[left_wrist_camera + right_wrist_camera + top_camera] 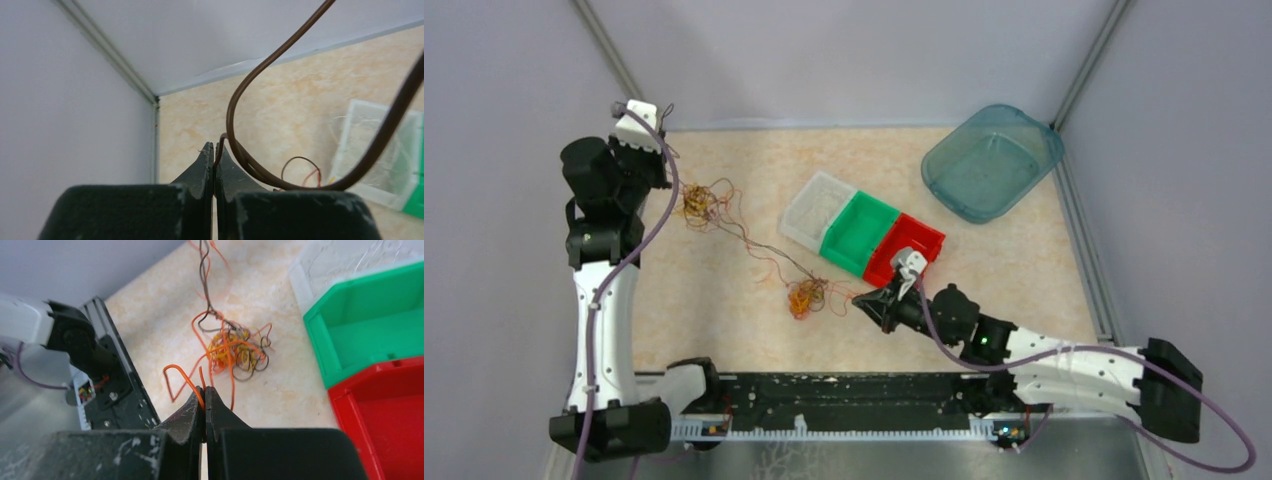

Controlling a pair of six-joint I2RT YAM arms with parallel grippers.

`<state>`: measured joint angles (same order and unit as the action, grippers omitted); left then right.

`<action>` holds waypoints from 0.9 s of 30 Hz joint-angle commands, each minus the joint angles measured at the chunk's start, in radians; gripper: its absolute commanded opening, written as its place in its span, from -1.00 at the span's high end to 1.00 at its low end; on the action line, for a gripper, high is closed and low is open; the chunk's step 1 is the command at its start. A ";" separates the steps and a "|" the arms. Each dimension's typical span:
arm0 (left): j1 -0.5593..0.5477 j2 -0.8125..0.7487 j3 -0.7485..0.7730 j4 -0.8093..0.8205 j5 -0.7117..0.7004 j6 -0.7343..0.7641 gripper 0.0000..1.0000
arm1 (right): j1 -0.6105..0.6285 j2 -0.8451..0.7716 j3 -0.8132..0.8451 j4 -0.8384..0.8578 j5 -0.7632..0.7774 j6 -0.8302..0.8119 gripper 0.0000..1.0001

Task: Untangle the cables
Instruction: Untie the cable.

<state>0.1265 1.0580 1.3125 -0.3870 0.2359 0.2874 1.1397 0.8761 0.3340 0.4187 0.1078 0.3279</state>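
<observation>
The cables lie in two small clumps joined by long thin strands. One clump is at the back left. The other clump, orange, yellow and brown, lies near the middle. My left gripper is beside the back-left clump. In the left wrist view it is shut on a brown cable that loops up past the camera. My right gripper sits just right of the middle clump. In the right wrist view it is shut on an orange cable leading from that clump.
A clear bin, a green bin and a red bin stand in a diagonal row behind the right gripper. A teal tub sits at the back right. Walls close the table on the left, back and right.
</observation>
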 commanded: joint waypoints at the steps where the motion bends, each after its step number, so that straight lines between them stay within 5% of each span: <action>1: 0.028 -0.014 -0.095 0.104 -0.182 0.169 1.00 | -0.046 -0.166 0.035 -0.055 -0.028 0.051 1.00; 4: 0.041 -0.028 -0.166 0.130 -0.151 0.177 1.00 | -0.074 -0.236 0.028 -0.123 -0.064 0.081 1.00; 12: 0.039 -0.019 -0.232 -0.002 0.129 0.082 1.00 | -0.084 -0.251 0.044 -0.141 -0.076 0.109 0.52; 17: 0.040 -0.025 -0.272 -0.096 0.299 0.074 1.00 | -0.103 -0.204 0.066 -0.078 -0.071 0.122 0.65; 19: 0.039 -0.038 -0.273 -0.111 0.386 0.049 1.00 | -0.109 -0.152 0.090 -0.052 -0.092 0.113 0.51; 27: 0.039 -0.033 0.010 -0.174 0.587 -0.094 1.00 | -0.110 0.110 0.215 0.094 -0.177 0.092 0.13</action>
<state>0.1638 1.0416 1.1378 -0.5571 0.6884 0.2783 1.0374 0.9016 0.4492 0.3672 -0.0040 0.4366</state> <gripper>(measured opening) 0.013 0.427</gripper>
